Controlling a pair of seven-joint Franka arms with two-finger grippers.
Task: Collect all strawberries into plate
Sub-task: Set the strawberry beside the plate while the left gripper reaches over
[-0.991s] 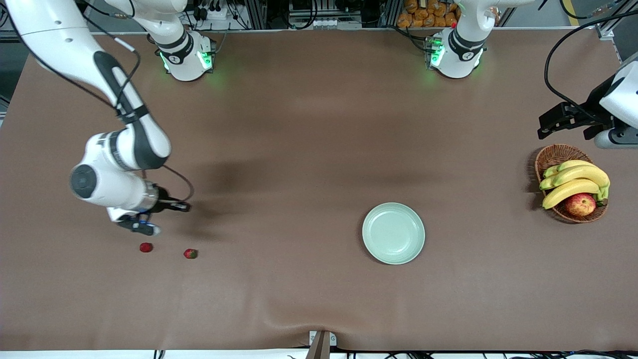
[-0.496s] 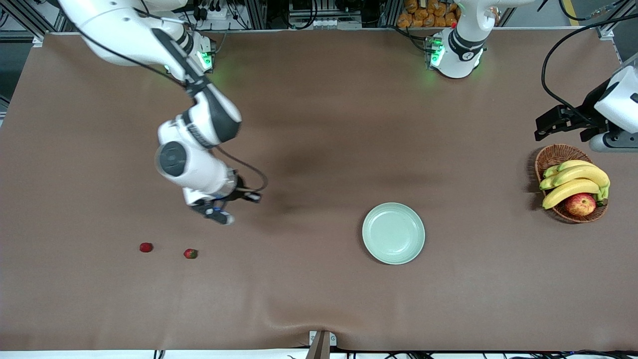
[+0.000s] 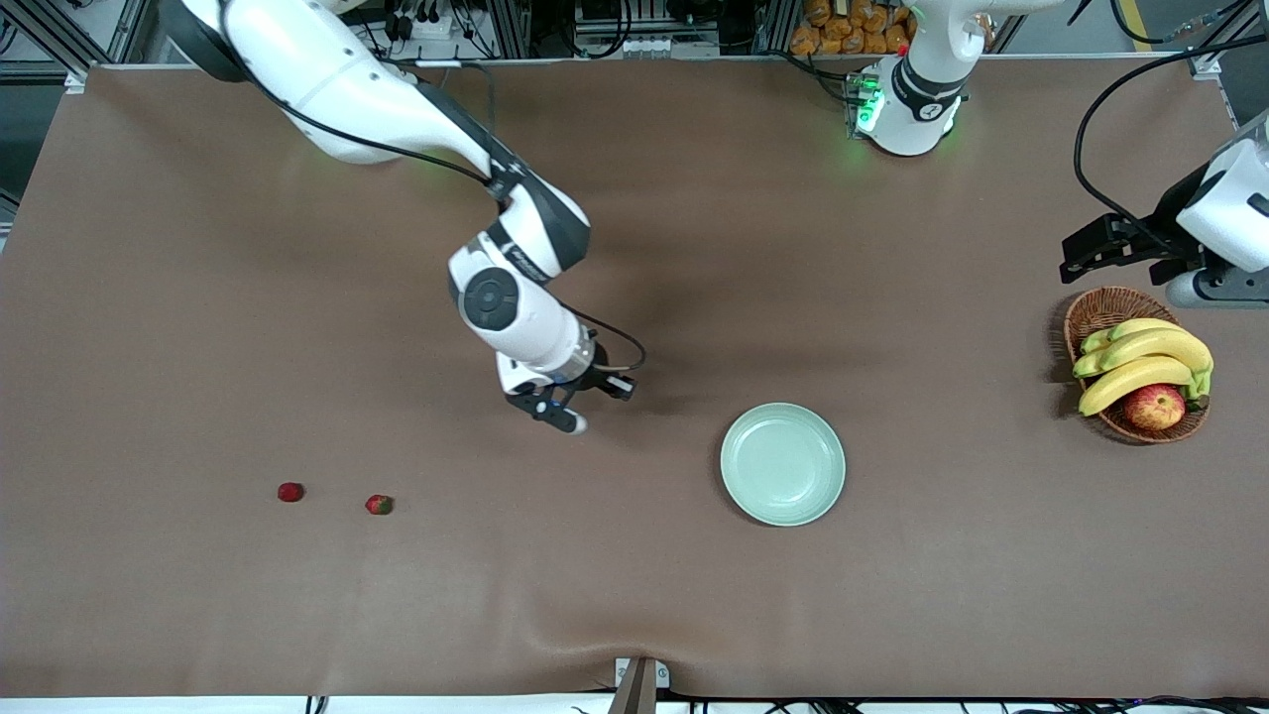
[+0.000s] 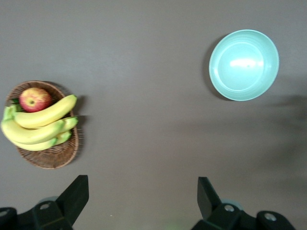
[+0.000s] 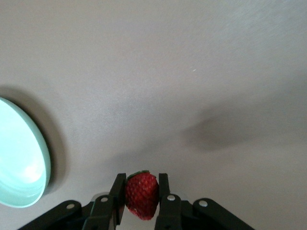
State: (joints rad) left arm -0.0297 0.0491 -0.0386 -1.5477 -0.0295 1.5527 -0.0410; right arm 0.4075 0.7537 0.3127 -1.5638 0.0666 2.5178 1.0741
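brown desk carries the mint plate at the right end effector's four o'clock in the front view; its fingers pinch one strawberry, which could slip out before reaching the plate. two strawberries wait toward the right arm's end, and the left end effector waits wide open beside the basket.

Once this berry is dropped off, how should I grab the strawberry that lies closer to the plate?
Come straight down on that strawberry and pinch across its red body rather than the leafy cap. It is tiny and lies low on the bare table, apart from the other loose berry, so a top approach looks unobstructed. The right gripper already pinches its berry across the body this way.
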